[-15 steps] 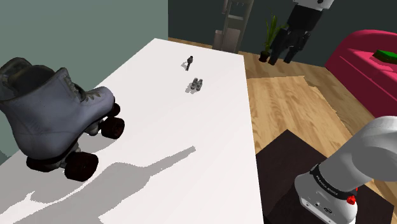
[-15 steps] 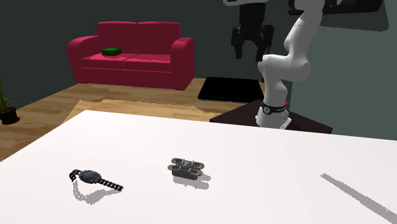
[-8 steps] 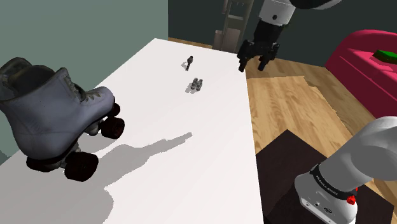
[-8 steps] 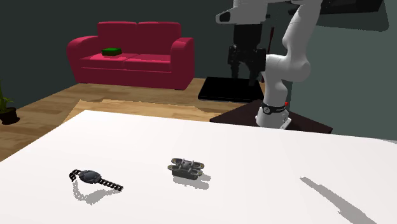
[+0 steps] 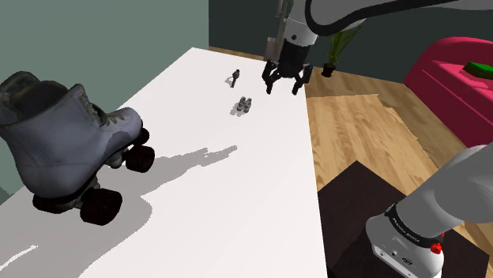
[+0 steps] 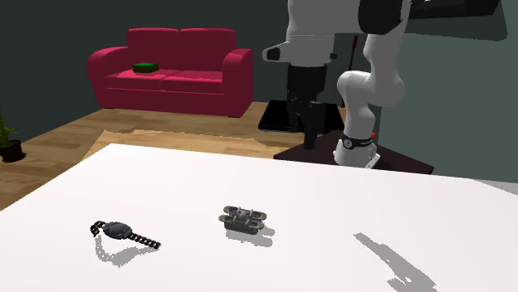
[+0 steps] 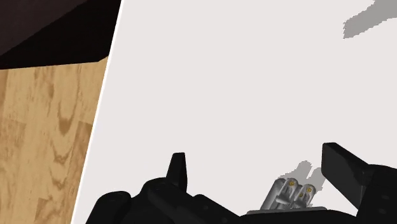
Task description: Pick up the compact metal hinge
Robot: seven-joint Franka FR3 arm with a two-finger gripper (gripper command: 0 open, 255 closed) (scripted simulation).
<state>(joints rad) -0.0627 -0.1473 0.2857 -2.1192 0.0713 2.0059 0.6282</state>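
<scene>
Starting from the shoulder view's left, a grey roller skate [image 5: 67, 142] stands on the white table [image 5: 237, 213], well apart from the fingers and of no concern to this job. Further along lies a dark wristwatch [image 5: 235, 77], and near it the compact metal hinge [image 5: 243, 104]. Both lie flat on the table, and the hinge is the closer of the two to the fingers. Then comes the gripper [image 5: 283, 85], hanging above the table near its edge and pointing down, its fingers spread wide and clasping nothing.

In the wrist view the hinge [image 7: 291, 193] shows between the two fingers [image 7: 179, 167], untouched and nearer the one farther from the table's edge. The wide spread probably leaves room on both sides of so small a piece.

This looks like the approach. The hand seems roughly lined up but not centred, so a small sideways correction and a descent would be needed before closing. A low, light part like this could be nudged aside by an off-centre finger.
</scene>
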